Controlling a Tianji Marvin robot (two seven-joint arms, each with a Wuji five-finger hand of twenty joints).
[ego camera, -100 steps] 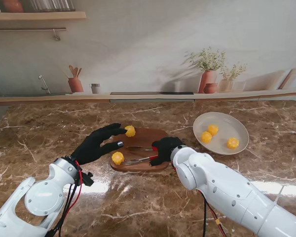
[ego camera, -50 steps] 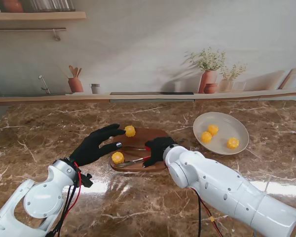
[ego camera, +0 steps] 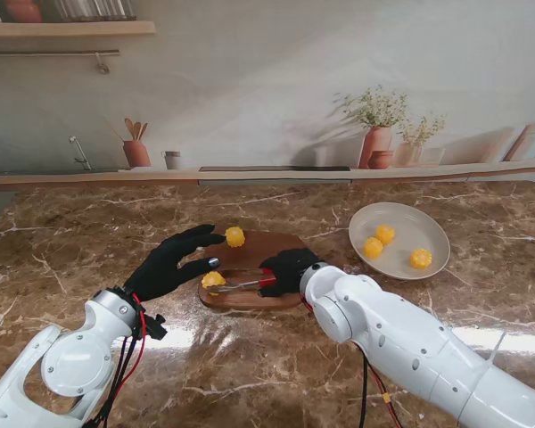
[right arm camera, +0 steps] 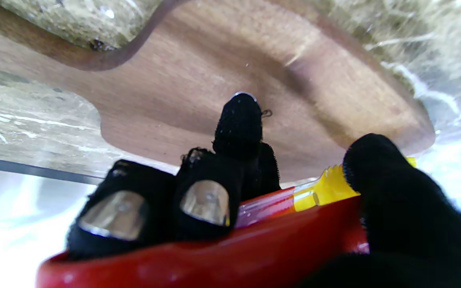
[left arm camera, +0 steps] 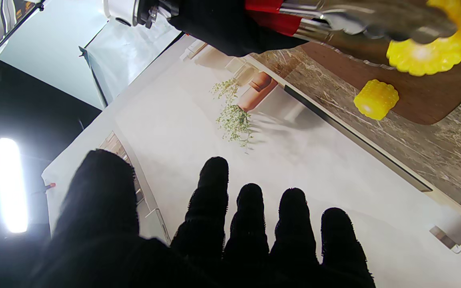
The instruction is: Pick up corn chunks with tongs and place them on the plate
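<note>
1. The left hand hovers over the marble table at the left edge of the wooden board; its fingers are spread apart and hold nothing
2. The right hand is over the near right part of the board, fingers curled around the red handles of the tongs
3. The metal tips of the tongs sit on either side of the near corn chunk, which is at the near left edge of the board; whether it rests on the wood or is lifted cannot be told
4. The second corn chunk lies at the far left edge of the board, just beside the left fingertips
5. The plate stands to the right of the board, apart from it, with three corn chunks on it: two close together near its middle and one toward the right rim
</note>
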